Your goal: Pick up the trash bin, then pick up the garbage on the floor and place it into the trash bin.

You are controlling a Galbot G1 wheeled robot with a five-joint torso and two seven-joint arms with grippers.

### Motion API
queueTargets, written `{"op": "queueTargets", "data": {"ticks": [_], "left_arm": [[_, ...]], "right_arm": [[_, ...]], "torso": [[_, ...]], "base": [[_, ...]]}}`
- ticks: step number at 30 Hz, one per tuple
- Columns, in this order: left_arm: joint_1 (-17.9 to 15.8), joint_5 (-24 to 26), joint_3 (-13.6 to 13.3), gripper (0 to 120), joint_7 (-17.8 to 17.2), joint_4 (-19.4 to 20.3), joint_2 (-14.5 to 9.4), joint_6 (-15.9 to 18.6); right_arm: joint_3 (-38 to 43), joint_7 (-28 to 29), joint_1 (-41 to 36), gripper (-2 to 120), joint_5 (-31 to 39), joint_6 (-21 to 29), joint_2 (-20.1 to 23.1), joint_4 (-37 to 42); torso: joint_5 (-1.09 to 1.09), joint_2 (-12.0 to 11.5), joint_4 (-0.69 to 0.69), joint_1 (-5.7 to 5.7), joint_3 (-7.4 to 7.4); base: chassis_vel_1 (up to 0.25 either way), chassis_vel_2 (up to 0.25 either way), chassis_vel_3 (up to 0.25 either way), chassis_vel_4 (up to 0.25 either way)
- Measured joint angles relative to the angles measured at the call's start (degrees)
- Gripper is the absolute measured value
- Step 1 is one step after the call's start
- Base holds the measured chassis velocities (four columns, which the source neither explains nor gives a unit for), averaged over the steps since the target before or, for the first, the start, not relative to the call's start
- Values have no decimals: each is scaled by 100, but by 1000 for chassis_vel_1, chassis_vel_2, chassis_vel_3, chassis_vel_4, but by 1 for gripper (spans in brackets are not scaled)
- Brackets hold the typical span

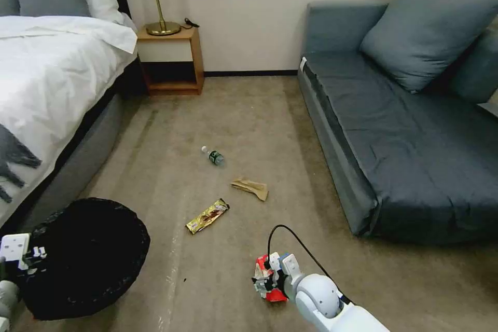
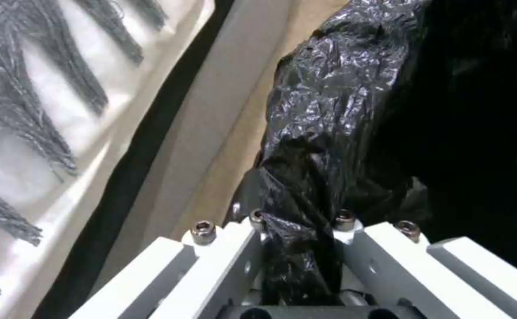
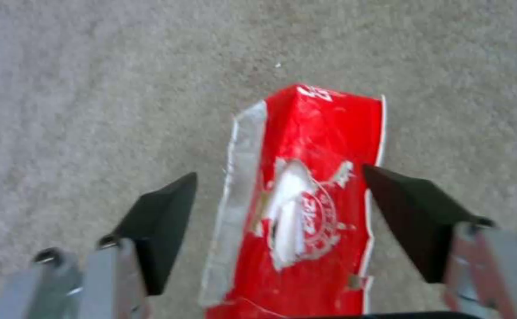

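Head view puts the trash bin at the near left of the carpet, close beside the bed, its black bag lining it and folded over the rim. At the bin's left rim sits the left gripper, and the left wrist view shows its fingers clamped tight on a bunched fold of the black bag at the rim, with the bed frame and a fringed grey throw alongside. Near the carpet's front edge, right of centre, the right gripper is down at the red-white snack packet. From the right wrist view, the packet lies flat on the carpet between the two dark fingertips, which stand spread wide on either side of it and are not pressing it. Farther out on the carpet lie the gold-brown wrapper, then the crumpled tan paper bag just beyond and to its right, and the small clear bottle with a green label farther still, towards the wooden nightstand. A blue-grey sofa runs along the carpet's right side.
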State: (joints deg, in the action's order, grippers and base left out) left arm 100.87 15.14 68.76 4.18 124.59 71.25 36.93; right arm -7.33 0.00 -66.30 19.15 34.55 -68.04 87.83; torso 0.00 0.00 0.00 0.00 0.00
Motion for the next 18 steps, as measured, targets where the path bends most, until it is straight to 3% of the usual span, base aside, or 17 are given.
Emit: {"op": "queueTargets", "data": {"ticks": [18], "left_arm": [[-16, -21, -67, 3, -11, 42, 26, 7]], "right_arm": [[56, -37, -143, 2, -177, -134, -14, -10]], "torso": [[1, 0, 0, 0, 0]], "base": [[0, 0, 0, 0]]}}
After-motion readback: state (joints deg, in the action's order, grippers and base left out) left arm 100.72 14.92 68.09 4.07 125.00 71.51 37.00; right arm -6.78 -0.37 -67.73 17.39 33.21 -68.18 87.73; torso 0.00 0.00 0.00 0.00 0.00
